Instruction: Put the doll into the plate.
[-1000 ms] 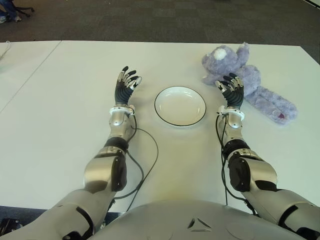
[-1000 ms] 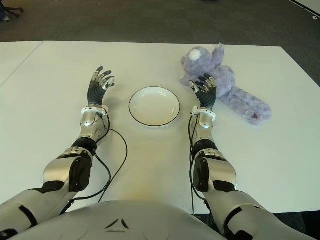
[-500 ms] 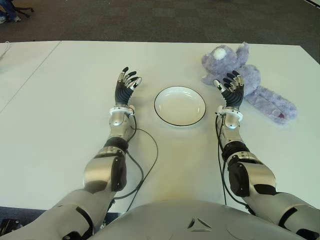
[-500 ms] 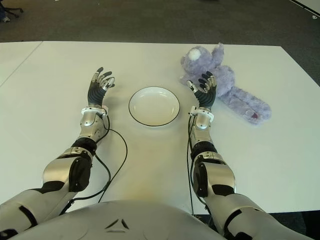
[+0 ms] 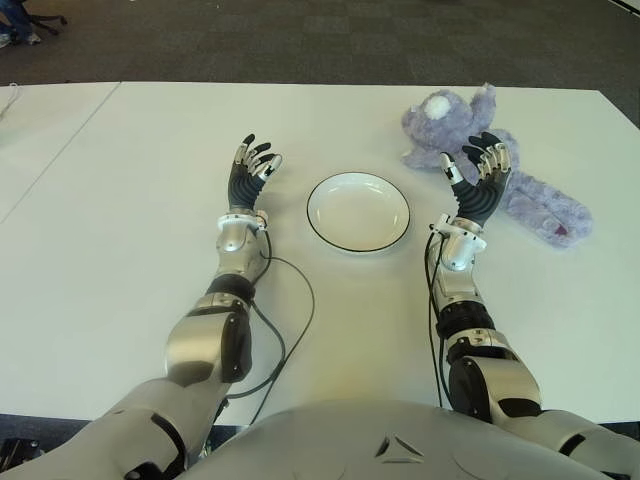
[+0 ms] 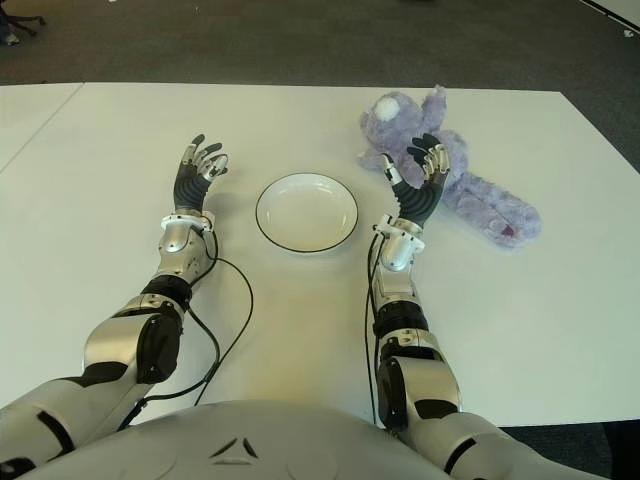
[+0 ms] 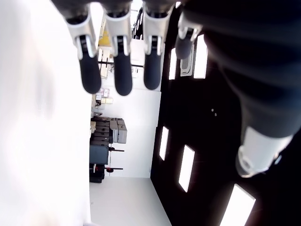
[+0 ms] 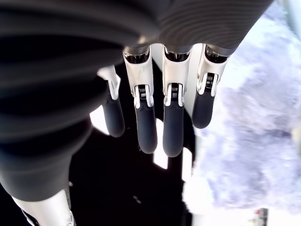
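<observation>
Lilac plush forms the doll [image 5: 500, 170], which lies flat on the white tabletop [image 5: 120, 260] to the right of the plate [image 5: 358, 211] and clear of it, so the task is not yet done. Its long axis runs diagonally: the head with the pale muzzle sits at the far end, nearer the plate, and the legs trail toward the tabletop's right edge. The right robot hand [image 5: 478, 182] is the nearer of the two, raised with its fingers spread apart and holding nothing; its own wrist view shows the extended fingers [image 8: 155, 127] with lilac fur close beside them. In the eye views this hand overlaps the doll's middle, though whether it hovers above the fur or already touches it cannot be settled from this angle. The doll lies beyond and to the right of the palm, so the coming grasp appears to call for a short reach forward and down across the body. The left robot hand [image 5: 248, 172] shows on the plate's left side, fingers likewise apart and empty, well apart from the doll.
</observation>
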